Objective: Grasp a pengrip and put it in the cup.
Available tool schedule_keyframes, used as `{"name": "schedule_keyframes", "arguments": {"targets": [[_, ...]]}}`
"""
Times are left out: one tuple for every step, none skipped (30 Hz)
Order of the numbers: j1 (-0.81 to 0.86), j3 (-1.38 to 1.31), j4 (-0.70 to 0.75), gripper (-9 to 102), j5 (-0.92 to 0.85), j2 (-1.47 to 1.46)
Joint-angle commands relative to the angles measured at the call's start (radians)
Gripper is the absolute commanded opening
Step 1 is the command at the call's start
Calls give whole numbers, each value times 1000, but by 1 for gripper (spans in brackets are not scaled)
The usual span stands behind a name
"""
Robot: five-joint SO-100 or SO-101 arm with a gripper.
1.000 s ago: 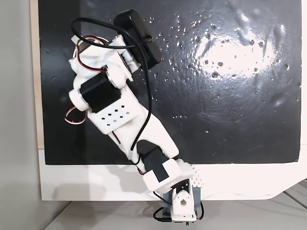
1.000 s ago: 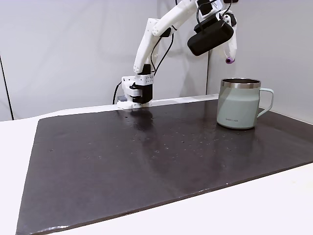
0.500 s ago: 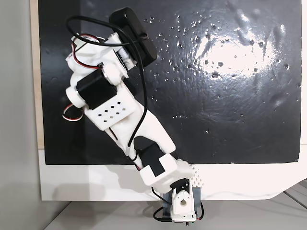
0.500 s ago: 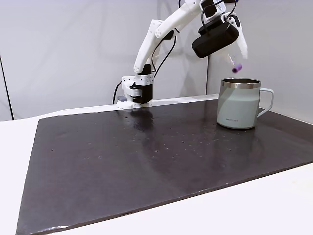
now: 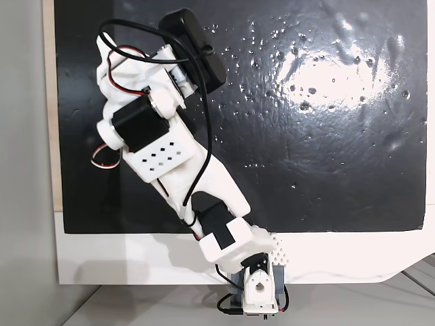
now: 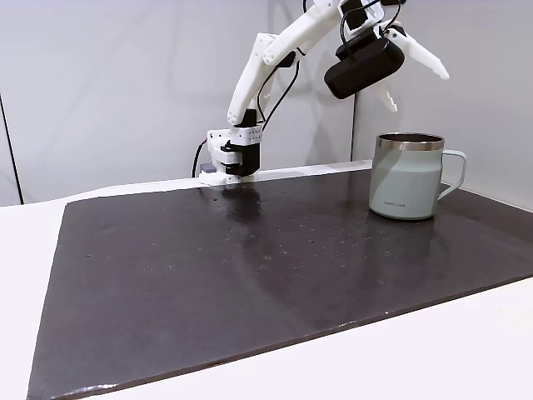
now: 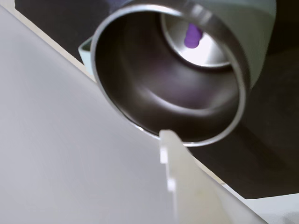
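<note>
In the side fixed view the pincer [image 6: 414, 79] hangs above the cup [image 6: 408, 187] with its jaws spread apart and empty. In the wrist view the purple pengrip [image 7: 192, 35] lies on the cup's shiny bottom, toward 12 o'clock. The drop looks done, leaving only the arm's retreat from over the tabletop [image 6: 250, 267].

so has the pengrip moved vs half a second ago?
Yes. It has gone down from the tool, which hangs open above the cup, and now lies on the cup's shiny bottom as the wrist view shows: pengrip.

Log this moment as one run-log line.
tool: open above cup | pengrip: on cup floor | arm: raised | mat: cup on it
</note>
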Motion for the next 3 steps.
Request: {"name": "schedule_keyframes", "arguments": {"targets": [[18, -12, 8, 37, -6, 94], [20, -12, 8, 37, -6, 95], [21, -11, 8, 37, -8, 97]]}}
